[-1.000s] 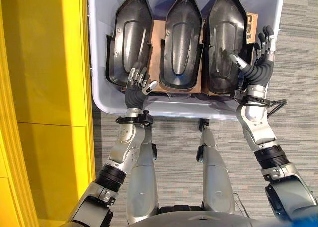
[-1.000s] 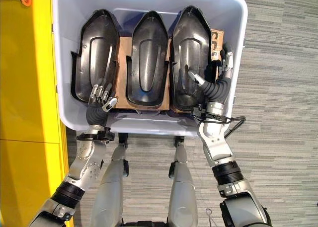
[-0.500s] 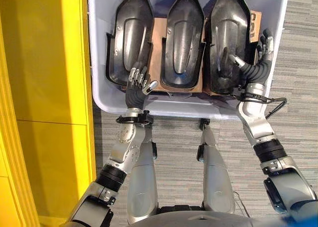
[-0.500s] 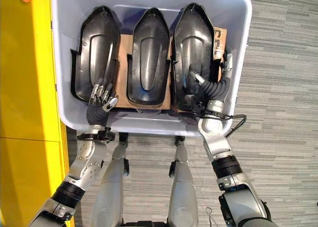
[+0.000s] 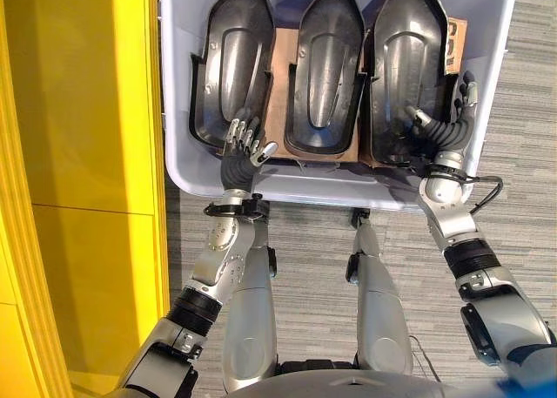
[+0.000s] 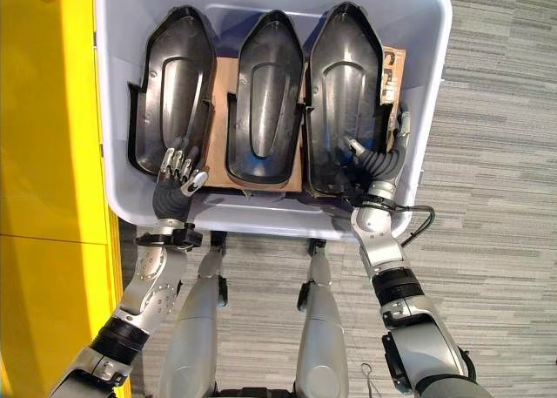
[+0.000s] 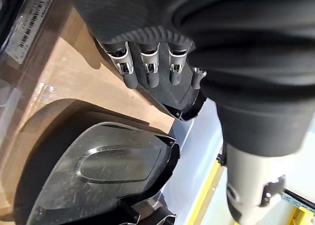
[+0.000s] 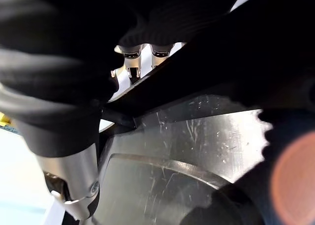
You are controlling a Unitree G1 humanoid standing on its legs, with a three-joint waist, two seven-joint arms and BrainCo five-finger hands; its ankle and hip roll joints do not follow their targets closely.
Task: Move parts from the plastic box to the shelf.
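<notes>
Lying in the box: three black parts stood side by side in the plastic box (image 5: 178, 167), over cardboard (image 5: 280, 67).
Right part (image 5: 407, 58): the right hand (image 5: 448, 128) was around its right edge, thumb inside, fingers outside.
Left part (image 5: 228, 67): the left hand (image 5: 242, 145) rested at its near end, fingers open.
Middle part (image 5: 324, 67): untouched.
Beside the box: a yellow shelf (image 5: 78, 154).

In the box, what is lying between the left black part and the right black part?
Between the left part and the right part stands the middle black part, over brown cardboard on the floor of the plastic box. Both eye views show it.
</notes>
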